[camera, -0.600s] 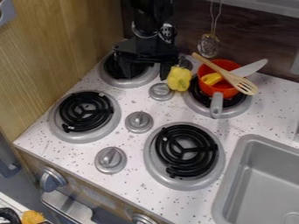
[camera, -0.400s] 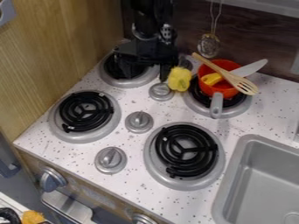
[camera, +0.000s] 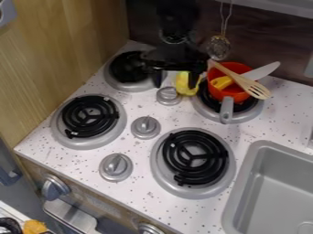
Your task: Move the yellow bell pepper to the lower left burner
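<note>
Near top centre, the black claw (camera: pixel 175 87) hung released, its 2 fingers apart, 1 partly covering the lumpy yellow bell pepper (camera: pixel 183 84) beside the round red pot (camera: pixel 235 93). A slotted wooden spatula (camera: pixel 254 89) leaned across the pot. At left, a coiled black burner (camera: pixel 72 119) sat in a smooth metal ring on the speckled white surface (camera: pixel 137 192).

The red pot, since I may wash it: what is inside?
Something yellow shows inside the red pot. A slotted wooden utensil and a silvery blade cross over it, hiding part of its bottom.
</note>
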Controlling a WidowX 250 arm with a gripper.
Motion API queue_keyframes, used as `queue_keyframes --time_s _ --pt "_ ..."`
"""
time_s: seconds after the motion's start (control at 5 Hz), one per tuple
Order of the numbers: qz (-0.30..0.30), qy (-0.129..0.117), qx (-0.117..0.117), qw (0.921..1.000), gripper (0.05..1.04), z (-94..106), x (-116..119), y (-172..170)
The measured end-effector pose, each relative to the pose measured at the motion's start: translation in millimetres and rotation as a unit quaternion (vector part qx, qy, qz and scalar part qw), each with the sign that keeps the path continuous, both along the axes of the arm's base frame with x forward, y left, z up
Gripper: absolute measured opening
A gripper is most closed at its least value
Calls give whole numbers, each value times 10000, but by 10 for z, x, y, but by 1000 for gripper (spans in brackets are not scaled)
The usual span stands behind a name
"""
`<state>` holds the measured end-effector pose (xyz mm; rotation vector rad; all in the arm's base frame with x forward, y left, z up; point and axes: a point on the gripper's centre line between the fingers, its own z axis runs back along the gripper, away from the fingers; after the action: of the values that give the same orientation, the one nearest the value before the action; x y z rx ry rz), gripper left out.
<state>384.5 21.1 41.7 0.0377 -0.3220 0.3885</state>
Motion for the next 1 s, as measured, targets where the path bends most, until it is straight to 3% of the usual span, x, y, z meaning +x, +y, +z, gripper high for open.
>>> queue_keyframes --time_s 0.6,0.8,1.0 --pt "-110 -152 -277 9994 1001 -277 360 1" --pt "-59 82 -346 9993 1001 -401 388 24" --pt "21 120 -441 9990 1001 -385 397 33"
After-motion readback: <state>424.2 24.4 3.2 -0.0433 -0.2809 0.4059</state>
